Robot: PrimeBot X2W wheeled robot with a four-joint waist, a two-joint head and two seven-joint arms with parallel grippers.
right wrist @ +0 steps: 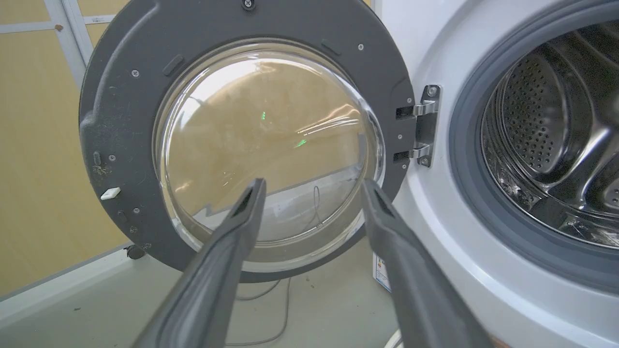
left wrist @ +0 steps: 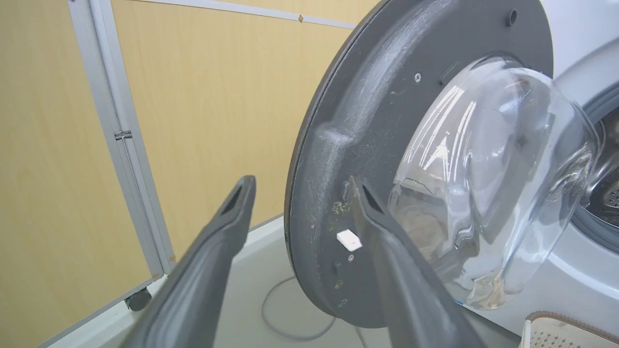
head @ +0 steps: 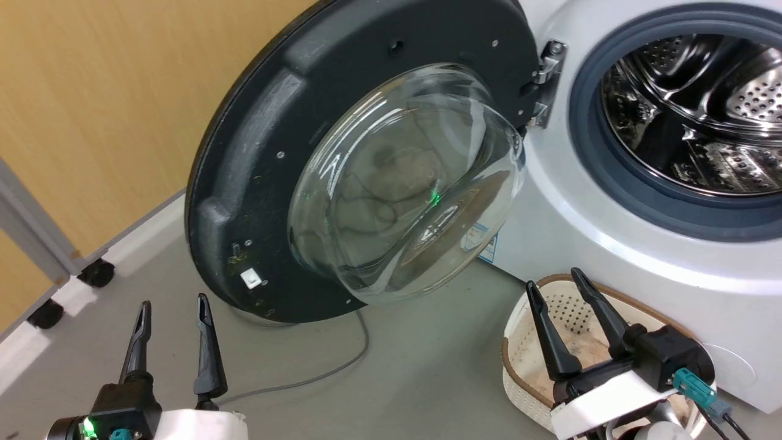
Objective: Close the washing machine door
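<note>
Wide-open door [head: 263,140], frame centre, stands clear of washing machine [head: 586,244]; closing not begun. My left gripper [head: 173,304], right gripper [head: 553,276], lower corners: jaws spread, empty.

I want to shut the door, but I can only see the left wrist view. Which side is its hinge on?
Observer: The hinge is on the right edge of the door, fixed to the washer.
Operator: Where's my other gripper?
Observer: The right gripper is open, by a white basket at the washer's foot.
Operator: Is my left one touching the door?
Observer: No. In the head view the left gripper is open and apart from the door, with floor between them.
</note>
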